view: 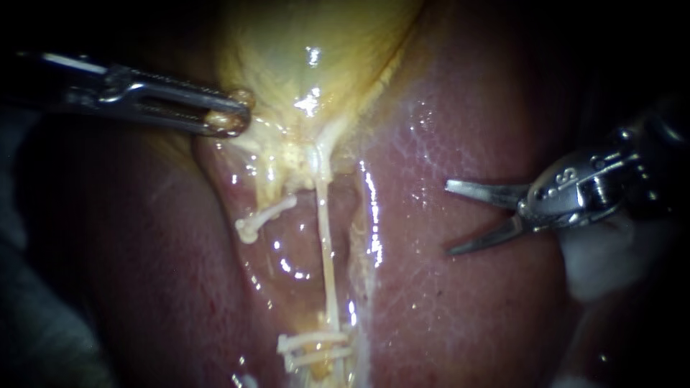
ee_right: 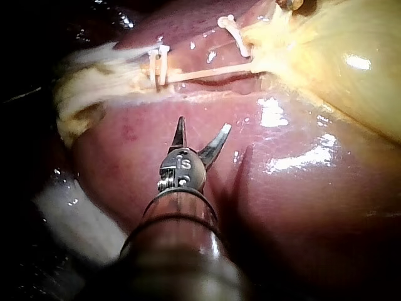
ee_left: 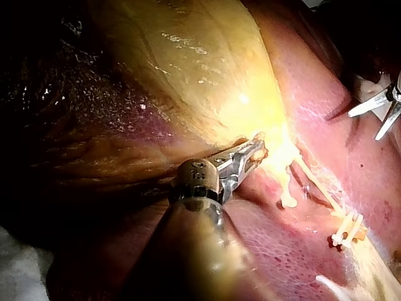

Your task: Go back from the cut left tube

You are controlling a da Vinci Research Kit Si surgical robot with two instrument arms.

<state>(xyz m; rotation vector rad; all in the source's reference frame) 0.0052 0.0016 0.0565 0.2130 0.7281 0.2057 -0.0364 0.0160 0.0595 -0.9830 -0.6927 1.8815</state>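
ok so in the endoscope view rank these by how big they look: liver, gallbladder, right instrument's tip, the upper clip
1. liver
2. gallbladder, partly out of view
3. right instrument tip, likely nearer the camera, so it may look oversized
4. upper clip, clearly smallest

- The left instrument is silver steel, with long narrow jaws slotted down their length and rounded at the tip, on a dark shaft.
- The right instrument has two slim, pointed, slightly curved grey blades set in a rounded metal hinge block with small pins and stamped marks.
- Seen close up, both shafts are dark and glossy.
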